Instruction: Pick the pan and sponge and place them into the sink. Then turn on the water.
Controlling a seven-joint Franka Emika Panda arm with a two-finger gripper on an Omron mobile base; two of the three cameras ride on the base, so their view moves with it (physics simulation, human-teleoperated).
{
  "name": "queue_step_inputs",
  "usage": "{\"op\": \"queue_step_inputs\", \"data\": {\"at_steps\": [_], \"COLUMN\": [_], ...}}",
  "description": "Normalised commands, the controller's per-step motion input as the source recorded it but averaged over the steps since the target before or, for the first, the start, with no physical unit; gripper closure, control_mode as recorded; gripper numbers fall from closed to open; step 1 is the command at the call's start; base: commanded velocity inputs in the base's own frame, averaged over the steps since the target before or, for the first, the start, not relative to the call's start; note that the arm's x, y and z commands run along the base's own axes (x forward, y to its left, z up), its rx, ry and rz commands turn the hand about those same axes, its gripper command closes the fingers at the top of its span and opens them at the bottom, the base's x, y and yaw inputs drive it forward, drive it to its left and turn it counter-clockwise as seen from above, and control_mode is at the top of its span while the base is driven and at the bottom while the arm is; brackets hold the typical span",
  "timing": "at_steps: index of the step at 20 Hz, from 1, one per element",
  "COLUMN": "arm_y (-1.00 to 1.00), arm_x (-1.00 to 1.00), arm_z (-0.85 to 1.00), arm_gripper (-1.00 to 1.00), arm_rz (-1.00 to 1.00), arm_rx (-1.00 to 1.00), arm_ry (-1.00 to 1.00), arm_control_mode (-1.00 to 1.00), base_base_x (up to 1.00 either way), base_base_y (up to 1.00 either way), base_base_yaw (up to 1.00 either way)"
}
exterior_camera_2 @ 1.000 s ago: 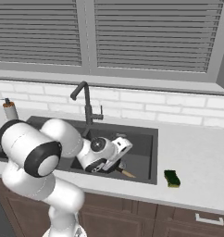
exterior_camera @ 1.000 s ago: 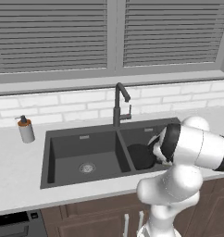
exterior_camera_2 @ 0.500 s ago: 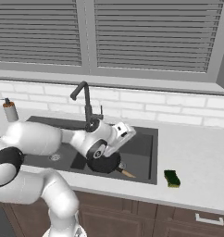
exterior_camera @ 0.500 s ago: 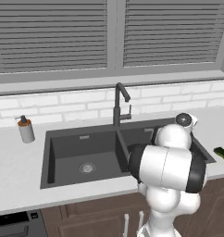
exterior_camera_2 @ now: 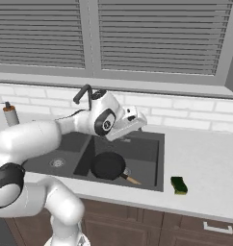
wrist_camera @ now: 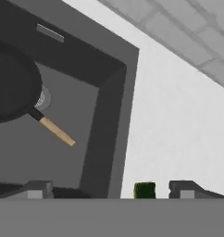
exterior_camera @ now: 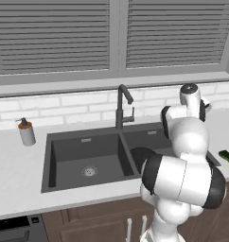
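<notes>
So pan [exterior_camera_2: 109,165] sits in the sink's [exterior_camera_2: 159,158] right basin, wooden handle toward the front rim. Sponge [exterior_camera_2: 178,185] is on the bench [exterior_camera_2: 205,173], just right of the sink. My hand [exterior_camera_2: 136,122] hovers above the basin, fingers spread, apparently empty.

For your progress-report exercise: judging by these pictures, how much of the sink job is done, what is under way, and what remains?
Done: the pan lies in the right basin of the sink. Under way: the tool, jaws open and empty, hangs above the sink's right edge, with the sponge in the hand view between its tips. Left: the sponge sits on the counter, and no water runs from the faucet.
</notes>
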Motion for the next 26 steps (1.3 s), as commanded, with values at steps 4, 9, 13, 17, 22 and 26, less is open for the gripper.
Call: {"op": "queue_step_inputs", "data": {"at_steps": [4,9,13,17,22,26], "arm_y": [-0.53,-0.46,-0.62,-0.46,-0.25,-0.17], "arm_x": [-0.16,0.0,-0.1,-0.25,-0.15,-0.08], "arm_z": [0.26,0.09,-0.28,-0.51,-0.42,-0.07], "arm_gripper": [-1.0,-1.0,-1.0,-1.0,-1.0,-1.0], "arm_rz": [-0.33,-0.09,0.0,0.0,0.0,0.0], "arm_rx": [0.18,0.06,0.12,0.16,0.08,0.0], "arm_ry": [0.0,0.0,-0.02,-0.09,-0.04,0.0], "arm_control_mode": [-1.0,-1.0,-1.0,-1.0,-1.0,-1.0], "base_base_x": [0.0,0.0,0.0,0.0,0.0,0.0], "base_base_y": [0.0,0.0,0.0,0.0,0.0,0.0], "base_base_yaw": [0.0,0.0,0.0,0.0,0.0,0.0]}}
